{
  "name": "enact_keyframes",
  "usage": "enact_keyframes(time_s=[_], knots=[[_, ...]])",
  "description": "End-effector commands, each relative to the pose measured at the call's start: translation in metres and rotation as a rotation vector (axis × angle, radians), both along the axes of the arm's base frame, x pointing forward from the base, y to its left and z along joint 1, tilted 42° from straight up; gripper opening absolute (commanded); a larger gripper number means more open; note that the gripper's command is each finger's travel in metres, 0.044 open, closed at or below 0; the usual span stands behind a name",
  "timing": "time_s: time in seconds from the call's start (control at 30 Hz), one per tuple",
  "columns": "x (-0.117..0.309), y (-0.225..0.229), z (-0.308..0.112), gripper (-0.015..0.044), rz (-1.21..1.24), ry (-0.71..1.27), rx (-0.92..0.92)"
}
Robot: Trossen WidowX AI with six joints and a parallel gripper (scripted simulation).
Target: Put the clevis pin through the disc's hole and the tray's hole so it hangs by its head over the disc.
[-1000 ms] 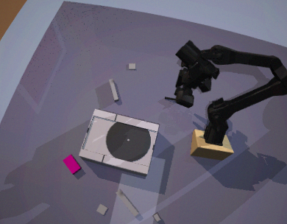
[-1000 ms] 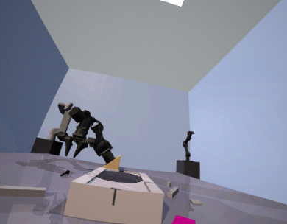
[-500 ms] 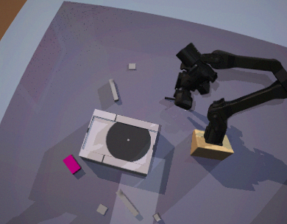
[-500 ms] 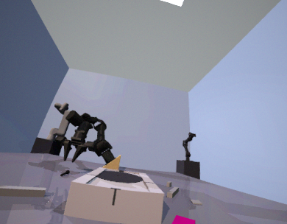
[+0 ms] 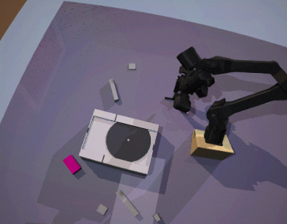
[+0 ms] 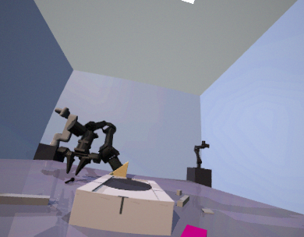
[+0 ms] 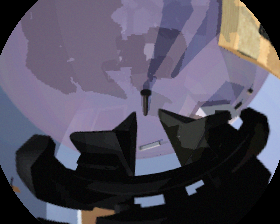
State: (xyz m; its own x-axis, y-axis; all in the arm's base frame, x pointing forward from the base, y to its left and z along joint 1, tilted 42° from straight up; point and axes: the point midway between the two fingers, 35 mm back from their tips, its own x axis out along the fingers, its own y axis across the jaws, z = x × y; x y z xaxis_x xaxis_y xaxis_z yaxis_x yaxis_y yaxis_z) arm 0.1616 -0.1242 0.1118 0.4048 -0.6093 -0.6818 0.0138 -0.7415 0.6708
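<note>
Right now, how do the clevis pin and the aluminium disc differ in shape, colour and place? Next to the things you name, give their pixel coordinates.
The clevis pin (image 5: 168, 98) (image 6: 69, 180) (image 7: 145, 102) is slim and long, while the disc (image 5: 123, 149) (image 6: 129, 185) is wide, thin and round. The pin lies on the table outside the tray (image 5: 91, 134) (image 6: 121, 214); the disc lies inside the tray. The disc has a central hole; the pin has a head. Both look dark.
</note>
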Motion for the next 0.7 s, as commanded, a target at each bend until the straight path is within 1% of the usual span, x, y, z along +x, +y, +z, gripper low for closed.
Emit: enact_keyframes(time_s=[0.0, 0.43, 0.67], knots=[[0.0, -0.004, -0.006, 0.016, 0.003, 0.003, 0.001], [0.002, -0.017, -0.021, 0.016, 0.003, 0.003, -0.001], [0.002, -0.019, -0.023, 0.016, 0.003, 0.003, -0.001]])
